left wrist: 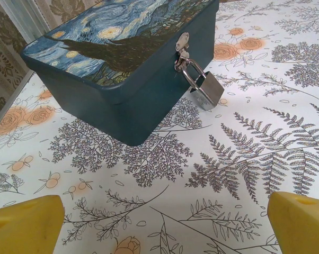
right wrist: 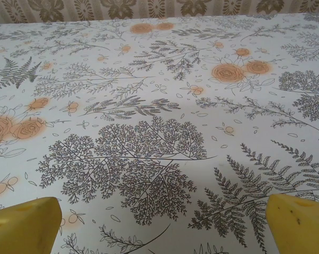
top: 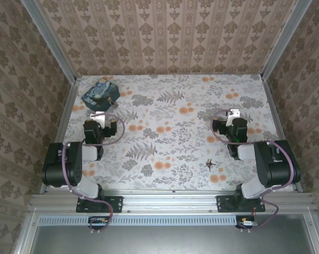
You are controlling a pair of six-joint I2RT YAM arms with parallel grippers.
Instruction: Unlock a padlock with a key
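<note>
The small silver padlock point(left wrist: 206, 89) hangs by its shackle from the hasp on the front of a dark blue swirl-painted box point(left wrist: 122, 53). That box point(top: 100, 93) stands at the far left of the table, with the padlock point(top: 113, 99) on its right side. My left gripper point(top: 99, 114) sits just in front of the box, open, and its yellow fingertips point(left wrist: 24, 225) stand wide apart over bare cloth. The key point(top: 209, 165) lies near the front edge, left of the right arm. My right gripper point(top: 233, 113) is open too, with its fingertips point(right wrist: 300, 222) over the floral cloth and nothing between them.
The table point(top: 170, 119) is covered with a floral cloth and closed in by patterned walls on three sides. Aluminium rails point(top: 170, 194) run along the edges. Purple cables point(top: 118, 129) loop beside each wrist.
</note>
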